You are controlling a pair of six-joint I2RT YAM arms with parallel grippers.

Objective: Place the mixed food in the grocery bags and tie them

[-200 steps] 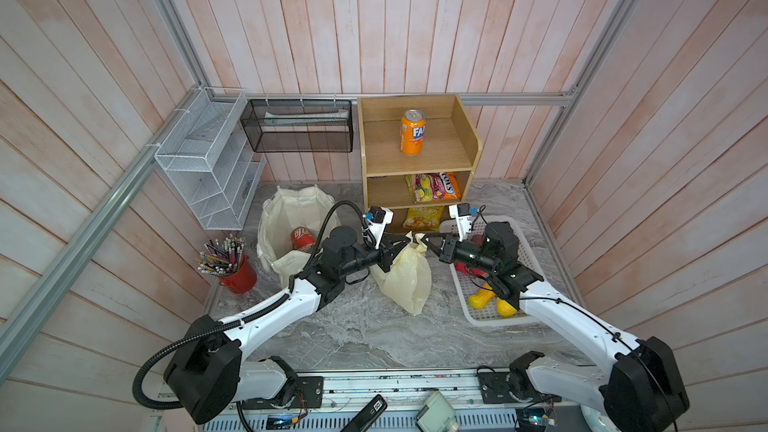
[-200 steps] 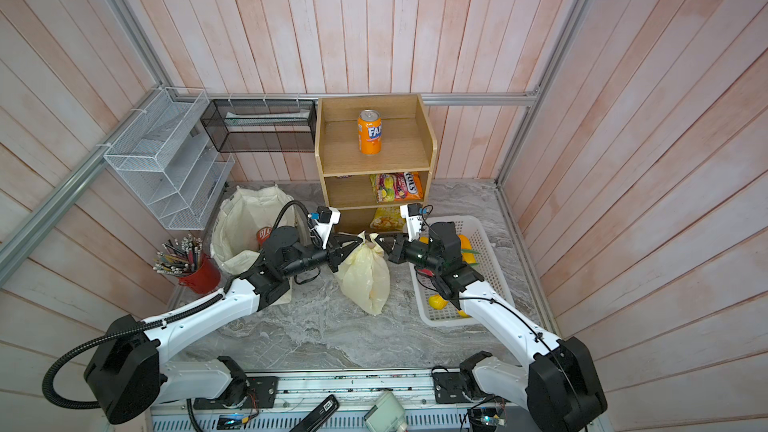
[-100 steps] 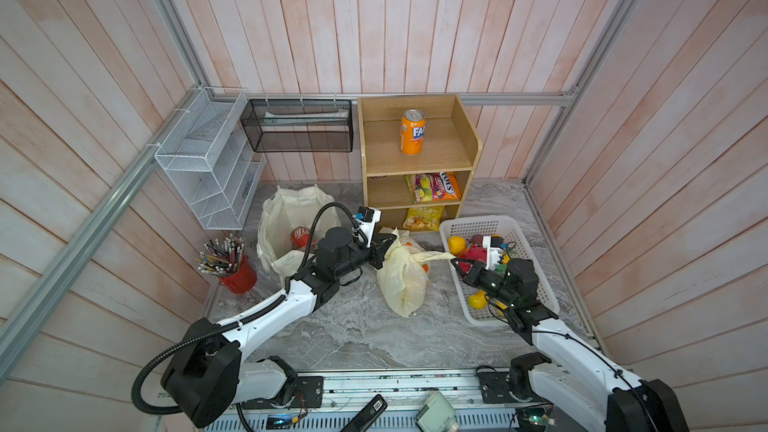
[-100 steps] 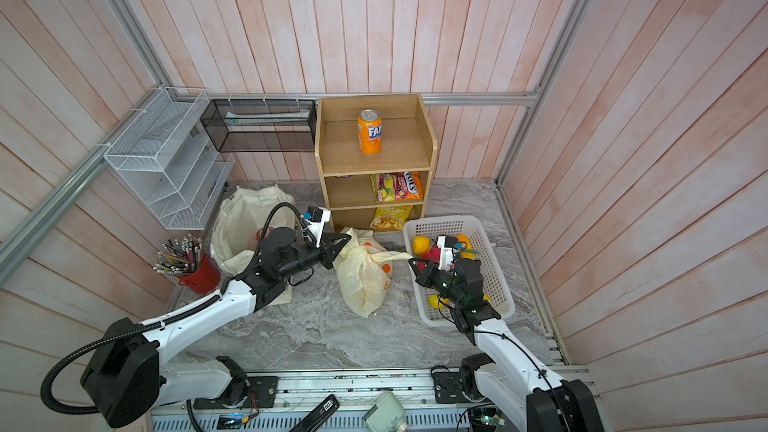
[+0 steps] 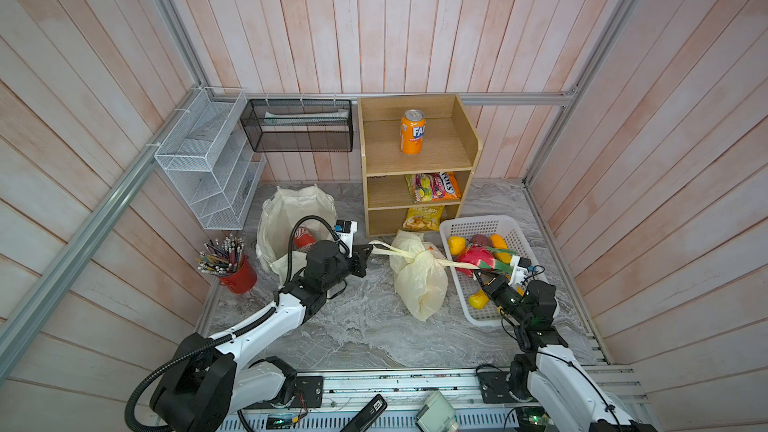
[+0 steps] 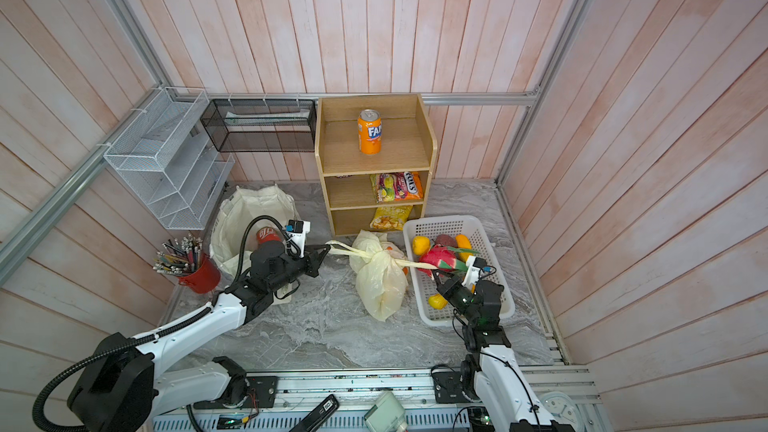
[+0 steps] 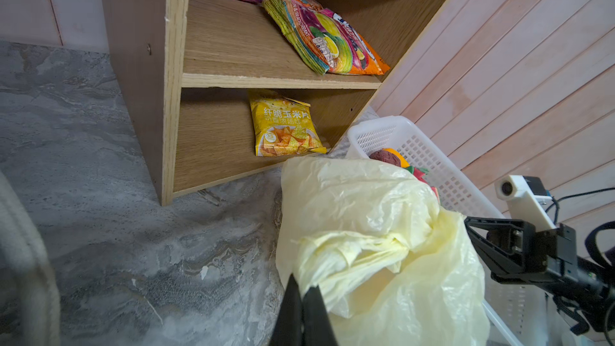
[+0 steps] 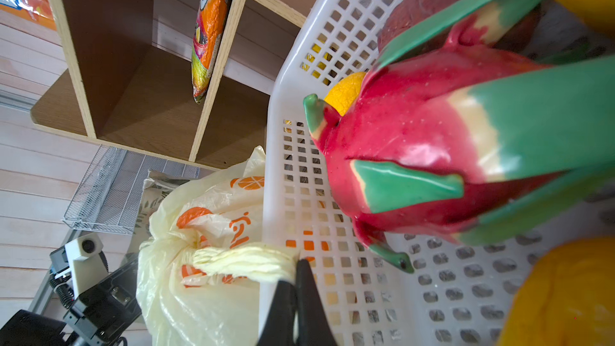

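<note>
At the left, the tall cream cloth tote (image 5: 275, 218) stands open with the red cola can with white script (image 5: 302, 238) lying inside it, touched by neither arm; no teal snack packet is visible. Just beside the tote, the left gripper (image 5: 371, 248) has drawn back from where it met its partner over the bag a second ago. Its jaws are pinched fully together on one twisted handle strand (image 5: 390, 251), and the left wrist view shows the closed fingertips (image 7: 291, 307) biting pale plastic. In the middle, the thin pale-yellow plastic carrier bag printed with orange fruits (image 5: 419, 284) sits on the grey marbled tabletop (image 5: 353, 334), its neck now cinched into a small knot (image 5: 420, 257). To the right, the right gripper (image 5: 478, 274) has swung away from the bag's top and out over the white perforated plastic basket (image 5: 478, 221). It is likewise clamped tight, on the other strand (image 8: 246, 261), which runs taut back to the knot. I judge this to be the tightening pull on the plastic bag's tie, close to done. Yellow and orange toy fruits (image 5: 456, 244) remain in the basket, and the tote is not yet tied.
</note>
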